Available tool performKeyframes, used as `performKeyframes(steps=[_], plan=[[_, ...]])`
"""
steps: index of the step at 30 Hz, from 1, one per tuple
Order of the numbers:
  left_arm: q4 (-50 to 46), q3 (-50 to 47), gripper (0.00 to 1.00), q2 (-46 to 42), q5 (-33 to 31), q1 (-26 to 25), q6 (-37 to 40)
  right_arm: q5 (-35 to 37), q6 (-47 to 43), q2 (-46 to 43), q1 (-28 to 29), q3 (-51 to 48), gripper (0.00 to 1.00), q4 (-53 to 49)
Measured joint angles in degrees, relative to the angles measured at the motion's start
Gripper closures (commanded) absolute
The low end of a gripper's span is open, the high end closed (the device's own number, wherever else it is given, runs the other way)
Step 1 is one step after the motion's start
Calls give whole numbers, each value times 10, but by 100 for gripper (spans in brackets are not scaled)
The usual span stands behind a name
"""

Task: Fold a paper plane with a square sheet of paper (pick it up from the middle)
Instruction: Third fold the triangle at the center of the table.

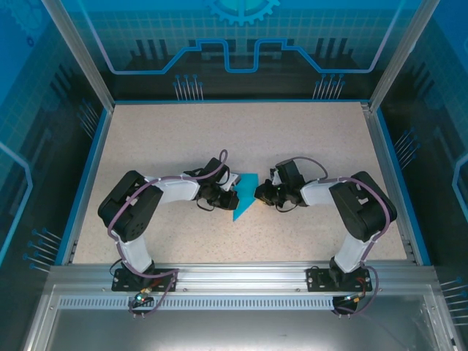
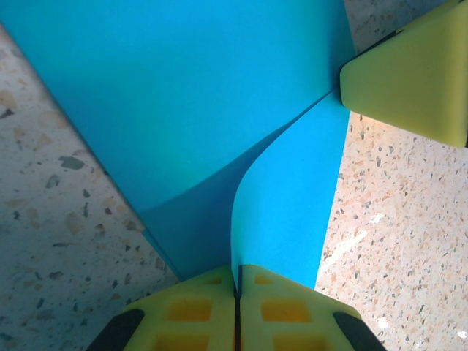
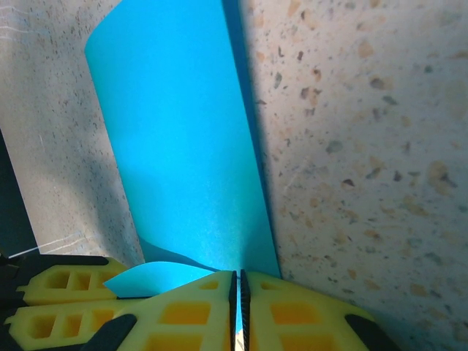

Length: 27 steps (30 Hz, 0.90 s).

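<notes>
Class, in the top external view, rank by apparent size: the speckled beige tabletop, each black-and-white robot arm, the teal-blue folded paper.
1. speckled beige tabletop
2. left black-and-white robot arm and right black-and-white robot arm: alike, so tied
3. teal-blue folded paper, smallest

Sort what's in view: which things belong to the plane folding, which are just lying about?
Job: square sheet of paper, partly folded; left gripper, shut on it, and right gripper, part open around it.
Just there: speckled table; aluminium rail at the near edge.
</notes>
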Motion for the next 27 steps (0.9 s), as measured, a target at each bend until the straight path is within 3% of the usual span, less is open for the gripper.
performKeyframes(steps=[13, 27], plan=[[0, 0, 92, 0, 0, 0, 0, -8, -4, -25, -14, 14, 87, -12], [0, 1, 92, 1, 0, 0, 0, -11, -5, 12, -16, 16, 87, -7]])
